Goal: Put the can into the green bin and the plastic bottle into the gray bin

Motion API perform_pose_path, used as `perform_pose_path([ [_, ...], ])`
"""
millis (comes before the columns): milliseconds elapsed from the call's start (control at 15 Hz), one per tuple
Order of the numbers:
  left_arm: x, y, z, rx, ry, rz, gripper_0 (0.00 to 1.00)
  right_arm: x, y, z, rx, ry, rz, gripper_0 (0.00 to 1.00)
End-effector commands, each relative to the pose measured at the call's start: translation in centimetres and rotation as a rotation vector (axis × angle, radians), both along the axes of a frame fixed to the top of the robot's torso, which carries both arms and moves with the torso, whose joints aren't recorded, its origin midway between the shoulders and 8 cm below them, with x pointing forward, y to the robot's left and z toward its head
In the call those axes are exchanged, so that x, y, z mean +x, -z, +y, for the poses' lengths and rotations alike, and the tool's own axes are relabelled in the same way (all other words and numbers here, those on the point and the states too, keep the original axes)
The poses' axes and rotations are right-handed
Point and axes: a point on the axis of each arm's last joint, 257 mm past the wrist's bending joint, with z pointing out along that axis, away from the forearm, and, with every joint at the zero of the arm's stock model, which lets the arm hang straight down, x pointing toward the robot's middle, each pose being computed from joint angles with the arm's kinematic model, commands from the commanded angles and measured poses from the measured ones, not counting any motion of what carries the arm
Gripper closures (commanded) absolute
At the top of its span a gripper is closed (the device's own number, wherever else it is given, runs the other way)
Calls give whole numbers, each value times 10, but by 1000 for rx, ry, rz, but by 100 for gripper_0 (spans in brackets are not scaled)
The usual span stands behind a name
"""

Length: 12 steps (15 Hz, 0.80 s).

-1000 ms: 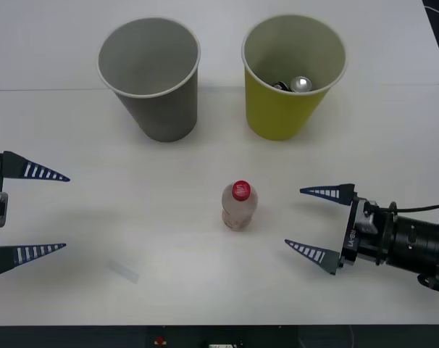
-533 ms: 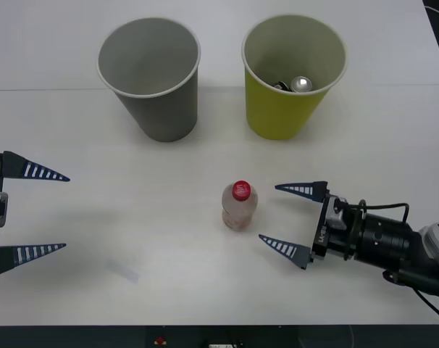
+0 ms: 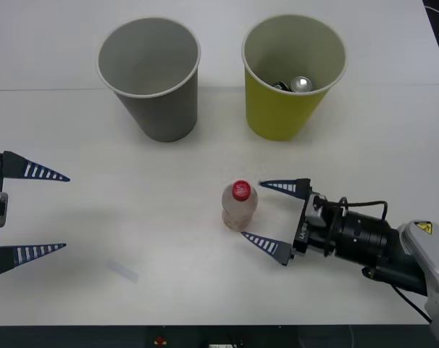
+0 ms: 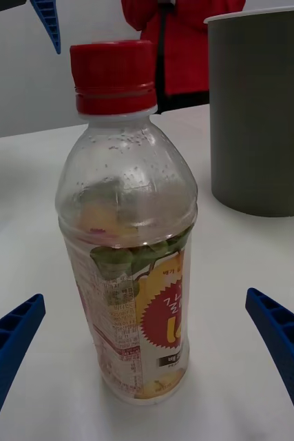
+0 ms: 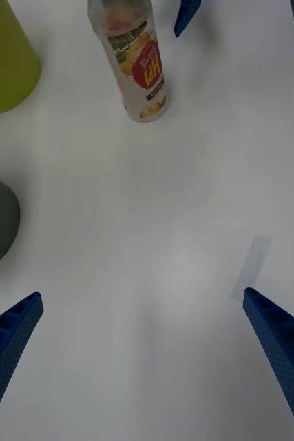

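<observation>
Can (image 3: 300, 84) is already down inside the green bin (image 3: 281, 116), silver top showing near the bottom, so that half looks done. Step in hand is the plastic bottle (image 3: 239, 205): it stands upright on the white surface (image 3: 169, 239), red cap on, roughly centre, well in front of both bins and nearer the green one. Right claw (image 3: 272, 215) is level with the bottle, coming in from the robot's right, wide open, tips just beside the bottle but not yet around it; one tip sits near the cap, the other near the base on the near side. In the right wrist view the bottle (image 4: 129, 234) is centred between the two blue fingers (image 4: 284, 344), gaps on both sides, no contact. Gray bin (image 3: 151, 80) is upright and looks empty, left of centre at the back of the surface. Left claw (image 3: 27, 212) is parked open at the left edge, well apart from everything. Next move, my read: advance the right claw a bit further so the fingers straddle the bottle body, close at mid-label, lift, carry across to the gray bin and drop. Watch for tipping the light bottle if a tip nudges it before closing.
</observation>
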Motion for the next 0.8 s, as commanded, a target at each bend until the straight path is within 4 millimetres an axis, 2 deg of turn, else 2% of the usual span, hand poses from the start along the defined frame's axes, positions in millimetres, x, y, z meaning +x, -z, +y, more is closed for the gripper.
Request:
perform_pose_path([
  [67, 0, 0, 0, 0, 0, 0, 0, 3, 2, 19, 6, 8, -2, 0],
  [400, 0, 0, 0, 0, 0, 0, 0, 9, -6, 40, 28, 6, -20, 0],
  [733, 0, 0, 0, 0, 0, 0, 0, 12, -10, 51, 36, 11, -33, 0],
  [800, 0, 0, 0, 0, 0, 0, 0, 12, -12, 55, 40, 8, -37, 11],
])
